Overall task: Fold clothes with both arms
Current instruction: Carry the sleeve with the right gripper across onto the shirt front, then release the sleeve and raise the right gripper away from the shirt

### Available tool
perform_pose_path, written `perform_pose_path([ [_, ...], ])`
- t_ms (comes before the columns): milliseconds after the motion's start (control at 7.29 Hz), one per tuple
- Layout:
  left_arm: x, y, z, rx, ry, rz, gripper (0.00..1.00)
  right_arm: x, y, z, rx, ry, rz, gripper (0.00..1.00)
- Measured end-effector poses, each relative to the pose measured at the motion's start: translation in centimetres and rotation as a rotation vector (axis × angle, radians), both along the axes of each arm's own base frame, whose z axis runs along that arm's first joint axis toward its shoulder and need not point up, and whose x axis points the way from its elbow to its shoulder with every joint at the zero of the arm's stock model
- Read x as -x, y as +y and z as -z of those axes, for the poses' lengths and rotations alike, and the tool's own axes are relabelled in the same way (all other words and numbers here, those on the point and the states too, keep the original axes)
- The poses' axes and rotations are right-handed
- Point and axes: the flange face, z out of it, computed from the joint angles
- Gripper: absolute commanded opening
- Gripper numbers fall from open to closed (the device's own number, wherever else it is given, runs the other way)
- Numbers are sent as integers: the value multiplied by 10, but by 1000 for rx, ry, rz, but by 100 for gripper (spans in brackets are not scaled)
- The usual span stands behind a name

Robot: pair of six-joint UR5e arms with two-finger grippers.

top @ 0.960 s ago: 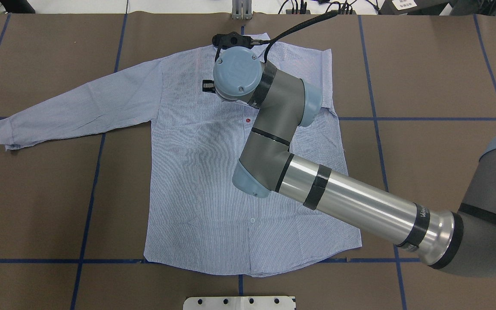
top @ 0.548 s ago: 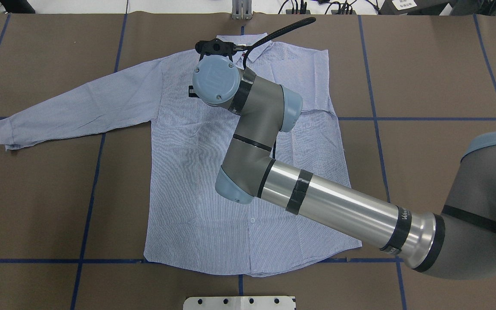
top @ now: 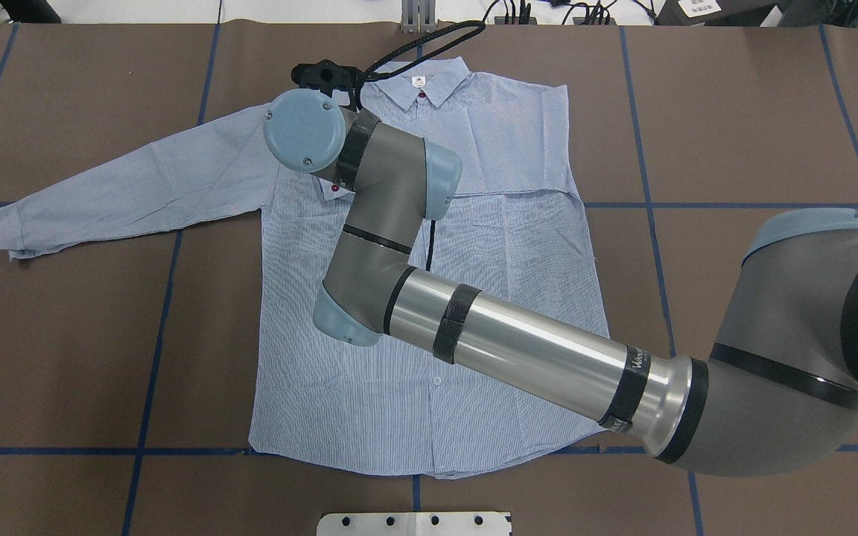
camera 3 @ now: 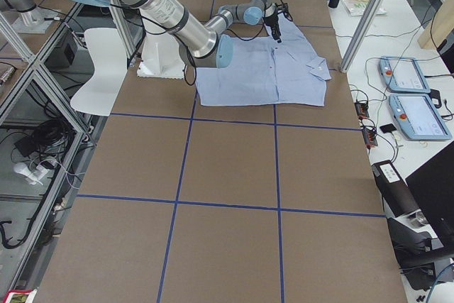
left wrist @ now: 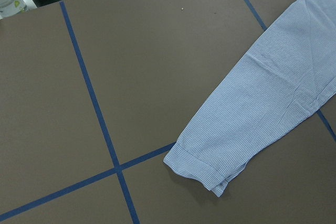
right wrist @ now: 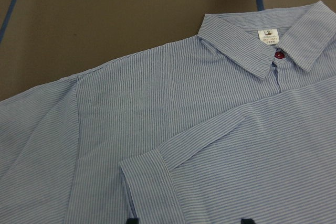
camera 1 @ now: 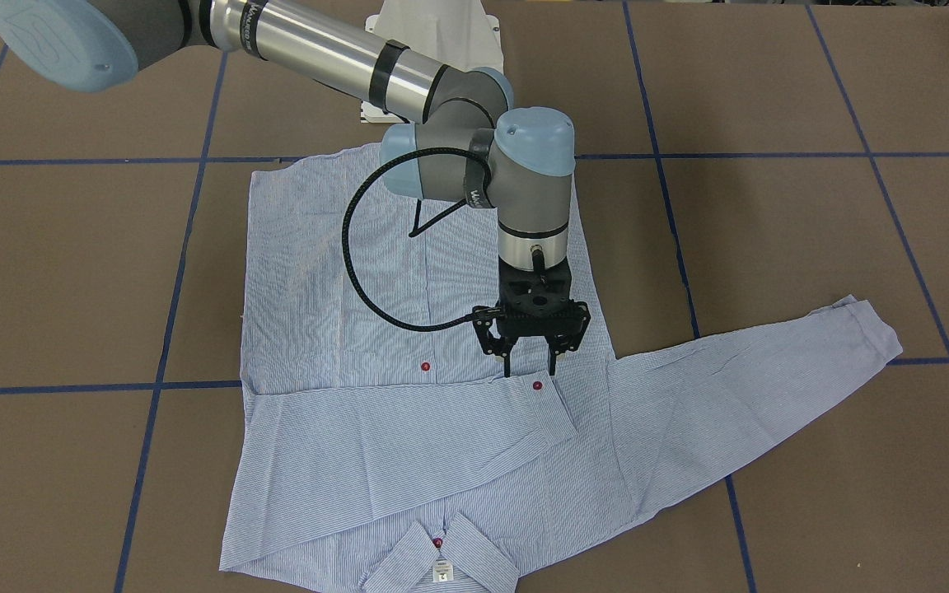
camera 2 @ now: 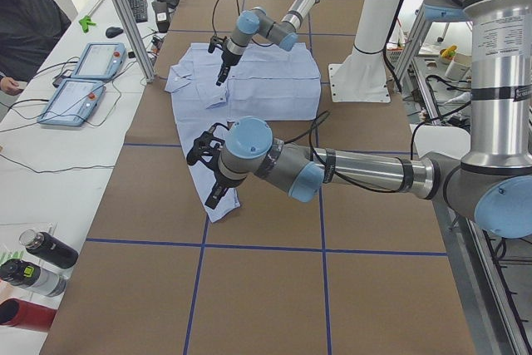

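The blue-and-white striped shirt [top: 518, 298] lies flat and front up on the brown table, collar [top: 418, 78] at the far side. One sleeve is folded across the chest, and its cuff [camera 1: 553, 412] rests near the red buttons. The other sleeve stretches out to the robot's left, ending in a cuff [top: 12, 231]. My right gripper [camera 1: 530, 366] hangs open just above the folded cuff [right wrist: 152, 182], holding nothing. The left gripper [camera 2: 212, 197] hovers over the stretched sleeve's cuff [left wrist: 205, 166]; whether it is open or shut I cannot tell.
Blue tape lines [top: 153, 350] divide the brown table cover. The white pedestal base [top: 414, 523] sits at the near edge. Two teach pendants [camera 2: 91, 60], bottles [camera 2: 41, 247] and a seated person [camera 2: 25, 14] are along the far side bench.
The right arm has swung toward the robot's left across the shirt's upper part, uncovering the collar. The folded sleeve has moved the same way; the rest of the shirt has not moved.
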Motion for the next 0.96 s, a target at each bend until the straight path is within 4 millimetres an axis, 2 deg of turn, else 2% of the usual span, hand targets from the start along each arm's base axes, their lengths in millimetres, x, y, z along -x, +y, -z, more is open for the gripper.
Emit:
perform_pose_path([
  [137,-1,-1,-2,17,10,6,100,-2,-2,7,14,10,6,100],
  [274,-1,-2,-5,58,35,27,100,-12,-11,9,50,16,30,100],
  [411,-2,-3,-3,89,63,54,100,-40,-30,10,110,23,73,100],
  [548,-2,-5,2,83,74,67,100,-79,-49,7,149,34,123,100],
  [685,-3,-5,7,54,78,71,100,-124,-65,-10,165,36,169,100],
  [823,-3,-5,11,17,80,69,100,-170,-74,-40,161,31,201,100],
  [960,-5,-6,9,-6,81,67,100,-217,-72,-78,136,37,232,100],
])
